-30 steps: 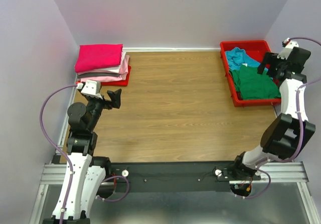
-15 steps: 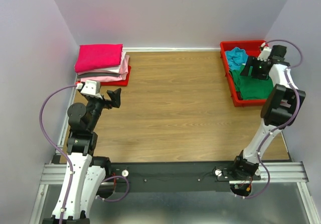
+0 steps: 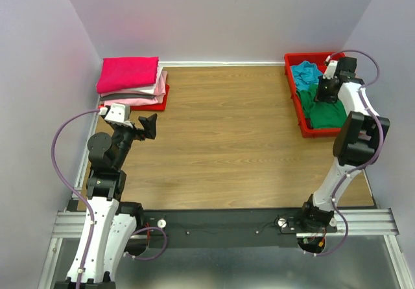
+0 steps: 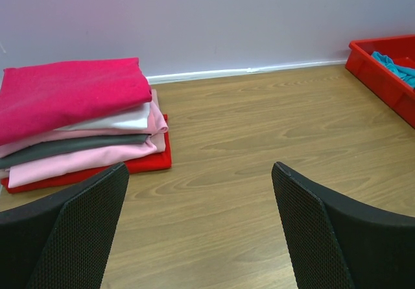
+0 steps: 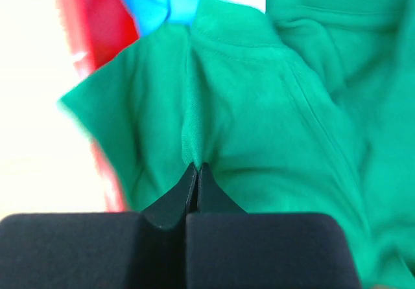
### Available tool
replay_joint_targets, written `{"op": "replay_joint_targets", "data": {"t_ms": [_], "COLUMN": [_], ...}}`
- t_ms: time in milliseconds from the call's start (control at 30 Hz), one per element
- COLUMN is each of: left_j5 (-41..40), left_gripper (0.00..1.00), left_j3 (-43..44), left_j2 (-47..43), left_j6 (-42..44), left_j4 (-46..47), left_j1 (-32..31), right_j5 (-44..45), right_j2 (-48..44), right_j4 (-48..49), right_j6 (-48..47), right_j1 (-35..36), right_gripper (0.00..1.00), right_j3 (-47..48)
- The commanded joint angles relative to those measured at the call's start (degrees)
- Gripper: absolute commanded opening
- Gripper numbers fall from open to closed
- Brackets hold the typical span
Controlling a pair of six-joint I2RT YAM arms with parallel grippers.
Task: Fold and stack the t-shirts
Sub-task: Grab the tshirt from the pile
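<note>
By red bin (image 5: 91, 17) wall: right end effector (image 5: 196, 170) pinches green tee (image 5: 272, 120).

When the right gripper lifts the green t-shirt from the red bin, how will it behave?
Probably floppy: the green cotton t-shirt puckers at the shut right gripper, so it should drape. Likely light, being thin cloth. It may drag against the red plastic bin.
</note>
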Motion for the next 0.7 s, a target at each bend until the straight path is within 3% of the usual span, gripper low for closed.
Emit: {"op": "replay_joint_targets", "data": {"t_ms": [0, 167, 267, 467, 667], "left_j5": [-0.79, -0.61, -0.61, 0.7, 1.76], "left_gripper": [0.98, 0.98, 0.98, 0.98, 0.97], "left_j3": [-0.46, -0.29, -0.2, -0.11, 0.06], "left_j2": [-0.24, -0.5, -0.5, -0.5, 0.02], "left_j6": [0.69, 0.7, 0.78, 0.61, 0.78], "left_j4": [1.26, 1.18, 1.09, 1.17, 1.26], "left_j1": [-0.19, -0.27, -0.19, -0.27, -0.19], "right_j5": [2.13, 0.64, -4.27, -24.57, -42.15], "right_j2": [-11.73, -23.42, -26.16, -30.12, -29.86], "right_j4": [0.48, -0.75, -4.52, -8.92, -6.21], "right_j6": [-1.71, -2.33, -3.73, -3.04, 3.37], "right_j1": [0.99, 2.22, 2.83, 4.15, 4.24], "right_gripper": [0.0, 0.0, 0.0, 0.0, 0.01], "right_j3": [-3.07, -2.64, 3.41, 17.1, 27.86]}}
